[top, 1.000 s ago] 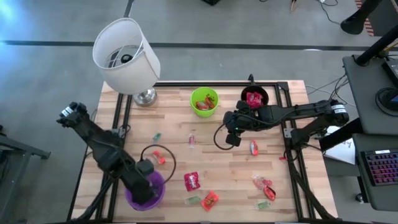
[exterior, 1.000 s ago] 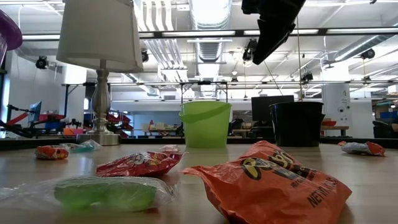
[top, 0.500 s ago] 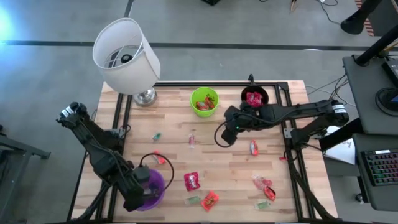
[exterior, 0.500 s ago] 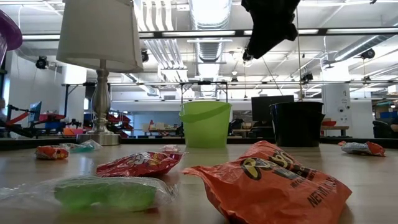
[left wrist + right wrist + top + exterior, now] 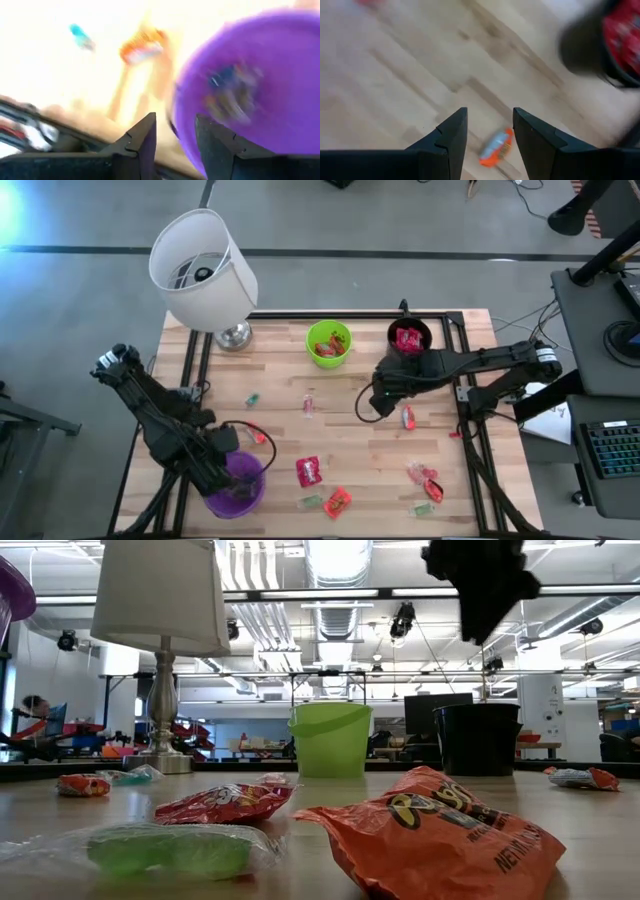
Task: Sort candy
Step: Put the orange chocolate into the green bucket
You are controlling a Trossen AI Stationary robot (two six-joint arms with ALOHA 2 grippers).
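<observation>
Candy lies scattered over the wooden table: a red packet (image 5: pixel 308 470), an orange one (image 5: pixel 338 500), and small pieces (image 5: pixel 425 476) toward the near right. My left gripper (image 5: pixel 225 465) hangs open at the far rim of the purple cup (image 5: pixel 240 488), which holds a sweet (image 5: pixel 232 95); an orange sweet (image 5: pixel 142 46) lies beyond its fingers. My right gripper (image 5: pixel 378 402) hangs open above the table's middle, pointing down. An orange-red sweet (image 5: pixel 496 147) lies on the wood below and between its fingers, also seen in the high view (image 5: pixel 408 417).
A green cup (image 5: pixel 329 342) and a black cup (image 5: pixel 408 337), both with candy inside, stand at the far edge. A white-shaded lamp (image 5: pixel 203 270) stands at the far left corner. Black frame rails (image 5: pixel 465 395) run along the table's sides.
My left gripper has swung off the top of the purple cup to the cup's far rim, rolling its wrist. My right gripper has rolled its wrist and shifted a little toward the table's right edge, nearer the orange-red sweet. No candy on the table has moved.
</observation>
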